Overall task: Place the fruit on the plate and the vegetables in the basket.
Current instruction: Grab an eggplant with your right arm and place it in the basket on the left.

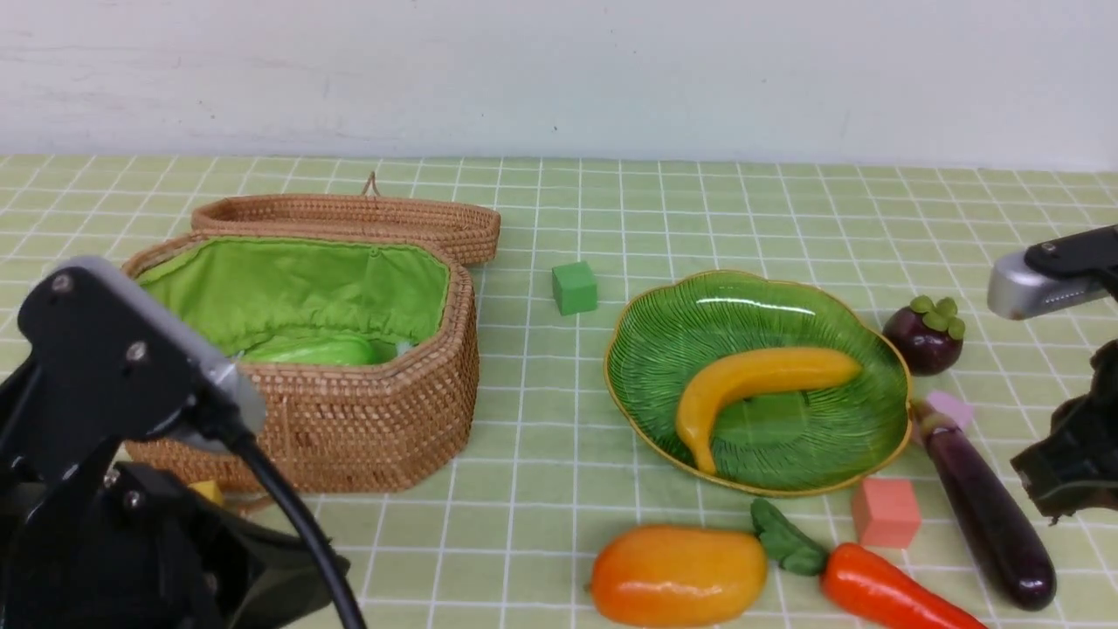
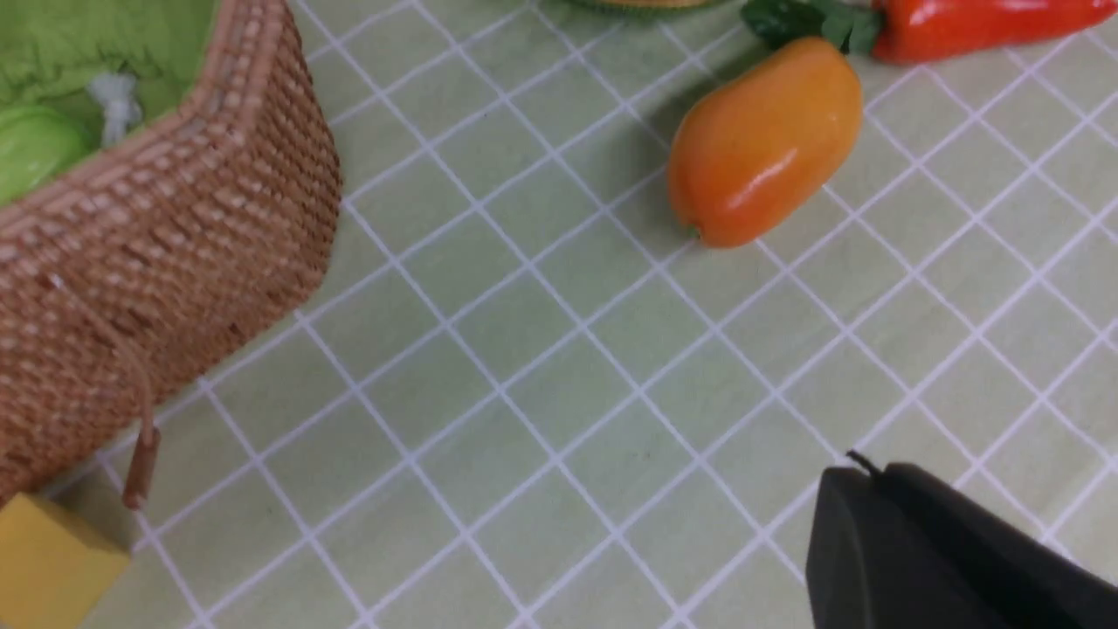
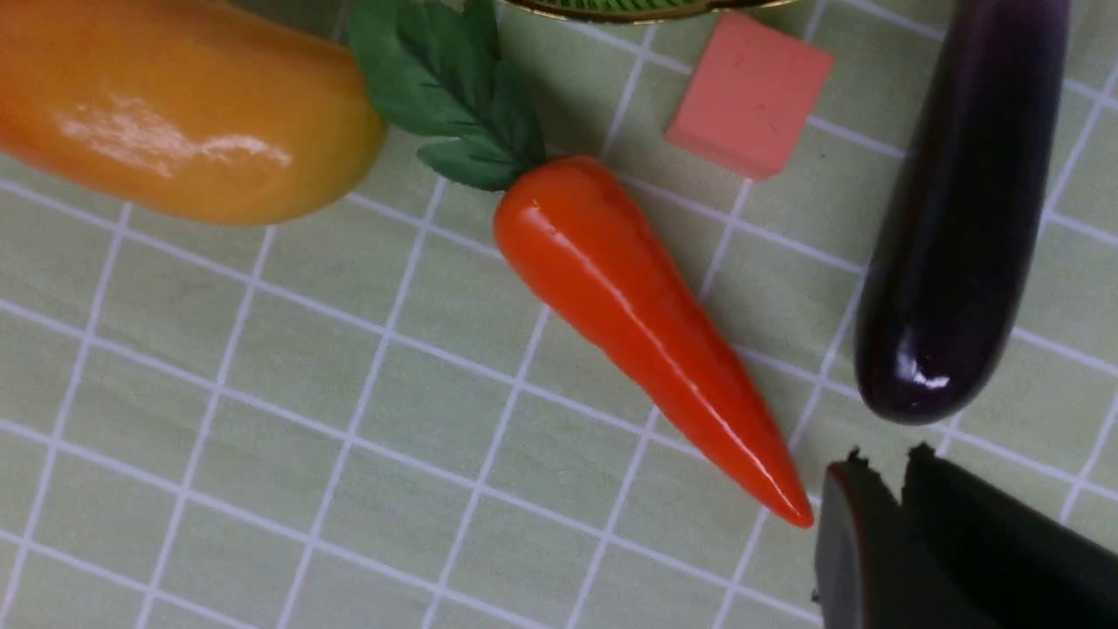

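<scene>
In the front view the yellow banana (image 1: 751, 384) lies on the green leaf-shaped plate (image 1: 664, 349). The mangosteen (image 1: 926, 336) stands just right of the plate. The orange mango (image 1: 677, 572) (image 2: 764, 144) (image 3: 175, 114), the carrot (image 1: 882, 590) (image 3: 646, 332) and the dark eggplant (image 1: 987, 507) (image 3: 956, 218) lie on the cloth in front of it. A light-green gourd (image 1: 310, 349) rests inside the open wicker basket (image 1: 376, 428). My left gripper (image 2: 860, 472) is shut and empty above bare cloth. My right gripper (image 3: 882, 459) stands a crack open, empty, between the carrot's tip and the eggplant's end.
A green foam cube (image 1: 574, 288) sits between basket and plate. A salmon cube (image 1: 885, 511) (image 3: 751, 92) lies by the plate's front rim, and a yellow cube (image 1: 208, 491) (image 2: 52, 559) sits at the basket's front. The basket lid (image 1: 349, 218) lies open behind it.
</scene>
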